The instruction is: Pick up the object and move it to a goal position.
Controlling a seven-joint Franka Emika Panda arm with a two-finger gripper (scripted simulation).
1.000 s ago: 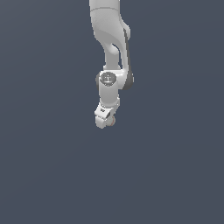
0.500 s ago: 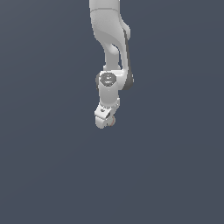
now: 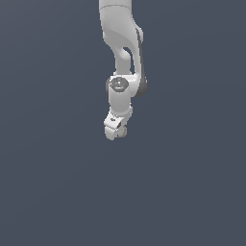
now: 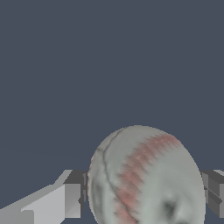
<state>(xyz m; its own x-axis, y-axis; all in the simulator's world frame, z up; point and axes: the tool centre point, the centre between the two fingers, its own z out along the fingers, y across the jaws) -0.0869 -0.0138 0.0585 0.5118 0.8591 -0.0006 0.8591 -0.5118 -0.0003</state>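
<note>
The object is a whitish-grey ball [image 4: 146, 177] with reddish stitch marks. In the wrist view it sits between my two fingers [image 4: 72, 192], which press on it from both sides. In the exterior view the white arm hangs down from the top, and my gripper [image 3: 116, 132] is at its lower end, shut on the ball [image 3: 123, 131], of which only a small reddish-grey bit shows beside the fingers. The ball is held in the air against a plain dark grey background.
Only the uniform dark grey ground [image 3: 57, 182] shows around the arm. No other objects or edges are in view.
The gripper with the ball has shifted very slightly; otherwise the arm's pose is nearly the same.
</note>
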